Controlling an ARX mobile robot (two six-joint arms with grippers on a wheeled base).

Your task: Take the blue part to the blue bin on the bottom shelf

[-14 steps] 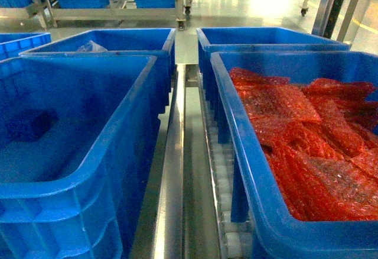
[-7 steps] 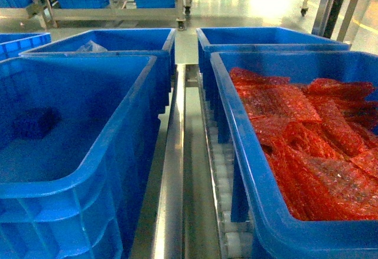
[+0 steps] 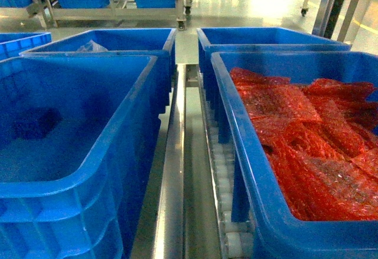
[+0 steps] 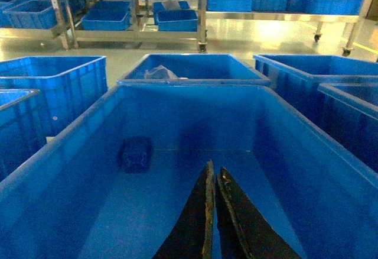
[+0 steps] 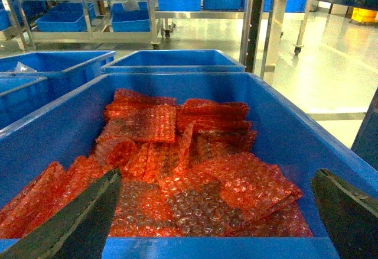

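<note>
One blue part (image 4: 136, 154) lies ahead of your left gripper (image 4: 212, 179) and off to its left, on the floor of the blue bin (image 4: 71, 146) that this gripper hangs over. The part is a small, chunky, dark-blue block with squared edges, darker than the bin floor and close to the bin's far wall; in the head view it shows only as a dim shape (image 3: 35, 123) low in the near-left bin. Your left gripper's two dark fingers are pressed together with only a slit between them and nothing in their grasp. Your right gripper (image 5: 215, 211) is spread wide, empty, poised above red bubble-wrap bags (image 5: 177, 164) filling the neighbouring bin (image 5: 295, 129). The bins rest on the bottom shelf (image 3: 221, 170), its white rollers showing between them. Compared with half a second ago, the head view looks the same: bins, part and bags sit where they did.
</note>
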